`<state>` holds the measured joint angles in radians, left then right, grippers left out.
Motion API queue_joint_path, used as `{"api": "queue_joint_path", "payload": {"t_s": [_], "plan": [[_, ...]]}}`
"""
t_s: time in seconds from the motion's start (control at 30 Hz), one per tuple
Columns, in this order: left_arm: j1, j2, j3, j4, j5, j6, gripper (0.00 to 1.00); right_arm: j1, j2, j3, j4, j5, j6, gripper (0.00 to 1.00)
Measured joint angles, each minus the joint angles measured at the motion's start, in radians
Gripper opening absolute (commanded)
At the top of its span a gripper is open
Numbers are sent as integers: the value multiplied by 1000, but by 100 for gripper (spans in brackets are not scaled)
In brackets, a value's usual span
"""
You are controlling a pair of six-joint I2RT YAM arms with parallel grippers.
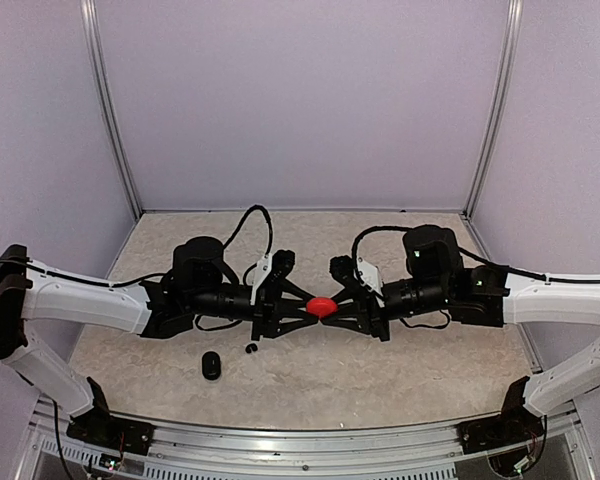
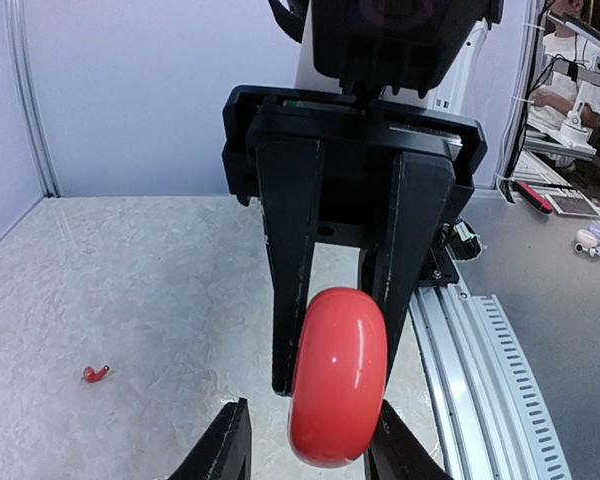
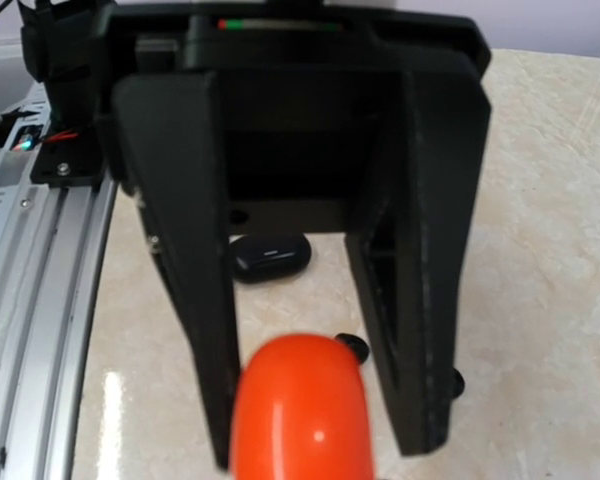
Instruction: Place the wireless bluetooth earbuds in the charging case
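Note:
A red charging case [image 1: 321, 306] hangs above the table between my two grippers, lid closed. In the left wrist view the right gripper's fingers [image 2: 292, 260] clamp the red case [image 2: 338, 375]. My left gripper [image 1: 304, 308] is open; its fingers stand on either side of the case, one touching it. My right gripper [image 1: 338, 308] is shut on the case. A red earbud [image 2: 96, 374] lies on the table. Two black earbuds [image 3: 352, 346] [image 3: 456, 380] lie below the case [image 3: 300, 410]. One black earbud [image 1: 251, 348] shows from above. The other red earbud is hidden.
A closed black case [image 1: 211, 365] lies on the marble-patterned table near the left arm; it also shows in the right wrist view [image 3: 270, 255]. An aluminium rail [image 2: 480, 380] runs along the near table edge. Lilac walls enclose the other three sides.

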<state>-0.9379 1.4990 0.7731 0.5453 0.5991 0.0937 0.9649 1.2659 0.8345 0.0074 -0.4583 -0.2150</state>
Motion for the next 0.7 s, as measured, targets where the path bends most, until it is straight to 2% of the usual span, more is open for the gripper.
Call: {"api": "queue_joint_path", "payload": {"t_s": [0.7], "plan": [[19,-46,-7,10,-3,-30,39,0,0,-4,20,19,-1,12]]}}
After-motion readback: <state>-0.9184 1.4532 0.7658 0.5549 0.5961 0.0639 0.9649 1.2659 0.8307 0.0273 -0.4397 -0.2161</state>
